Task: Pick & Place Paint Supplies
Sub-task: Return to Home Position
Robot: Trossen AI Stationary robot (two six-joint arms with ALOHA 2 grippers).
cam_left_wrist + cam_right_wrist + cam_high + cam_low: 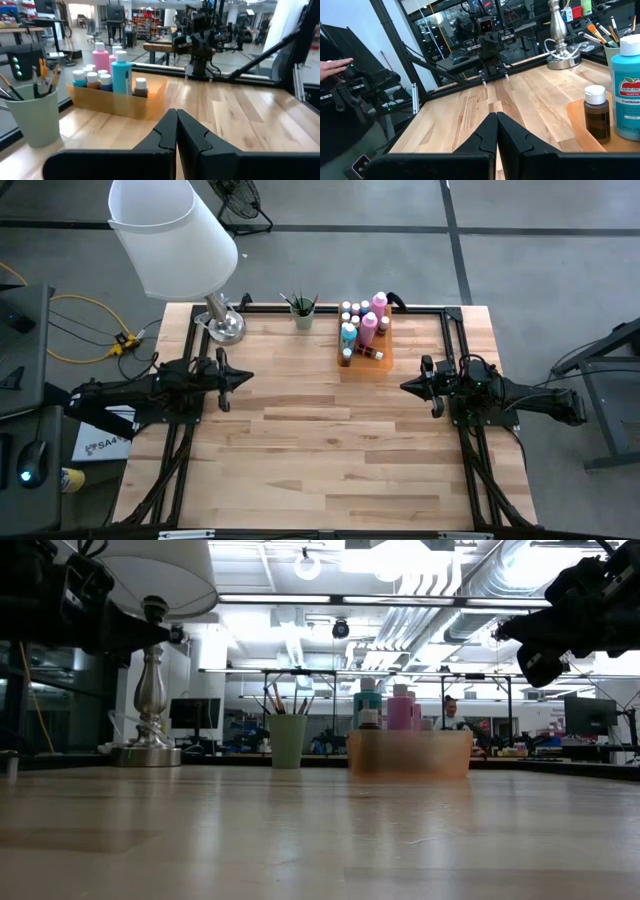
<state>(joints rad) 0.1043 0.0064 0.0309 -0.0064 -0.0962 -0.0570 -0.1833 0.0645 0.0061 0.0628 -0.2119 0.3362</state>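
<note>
— Where are the paint bottles [362,328] sitting?
— In the orange tray [386,361], brushes [300,303] standing in the green cup [304,318] nearby, all well apart from the jaws
— Are the jaws gripping anything?
— No, left jaws and right jaws are clenching on nothing

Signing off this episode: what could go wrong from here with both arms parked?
The cup with brushes stands at the back edge of the table; a bump could tip it off. The lampshade hangs close to the left gripper; raising that arm might strike it. The right gripper is parked farther off.
</note>
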